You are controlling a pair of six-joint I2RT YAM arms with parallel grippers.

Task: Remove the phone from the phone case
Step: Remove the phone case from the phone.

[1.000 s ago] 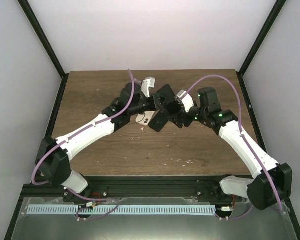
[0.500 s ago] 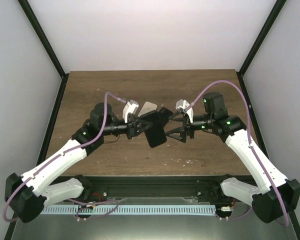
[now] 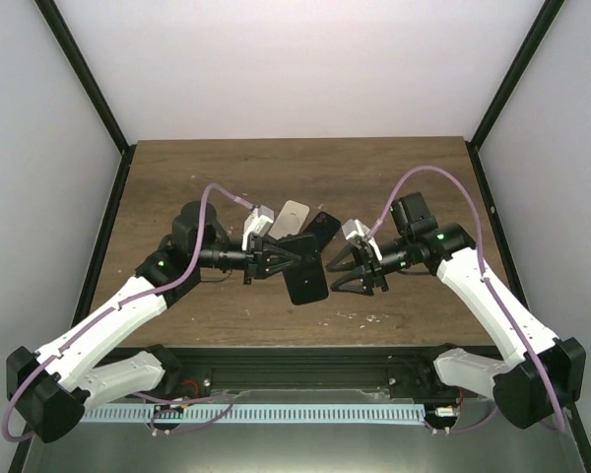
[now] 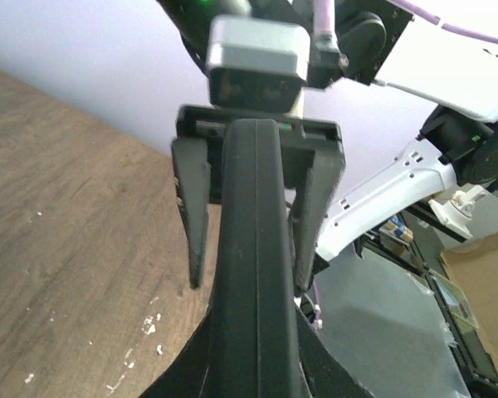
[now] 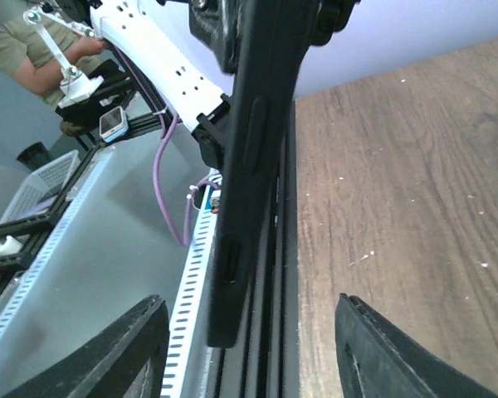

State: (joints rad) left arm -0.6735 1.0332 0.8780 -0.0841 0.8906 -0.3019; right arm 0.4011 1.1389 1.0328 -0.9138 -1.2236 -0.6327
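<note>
My left gripper (image 3: 280, 262) is shut on one end of the black phone case (image 3: 306, 280) and holds it above the table, edge-up. In the left wrist view the case's edge (image 4: 256, 274) runs straight out from between my fingers. My right gripper (image 3: 339, 273) faces it, open. Its fingers (image 5: 120, 352) stand on either side of the case's free end (image 5: 242, 207) without touching it. A pale grey slab (image 3: 294, 214) that looks like the phone lies flat on the table behind the case. The edge views do not show whether anything is inside the case.
A dark flat shape (image 3: 323, 225) lies just right of the pale slab. The wooden table (image 3: 394, 177) carries small white flecks (image 3: 374, 317) near its front edge. Black frame posts (image 3: 84, 74) and white walls close in the sides. A slotted rail (image 5: 191, 282) runs below the near edge.
Both arms have drawn back from the far middle toward the near side. The left one carried the case along. The right gripper's jaws opened wide, then narrowed.
</note>
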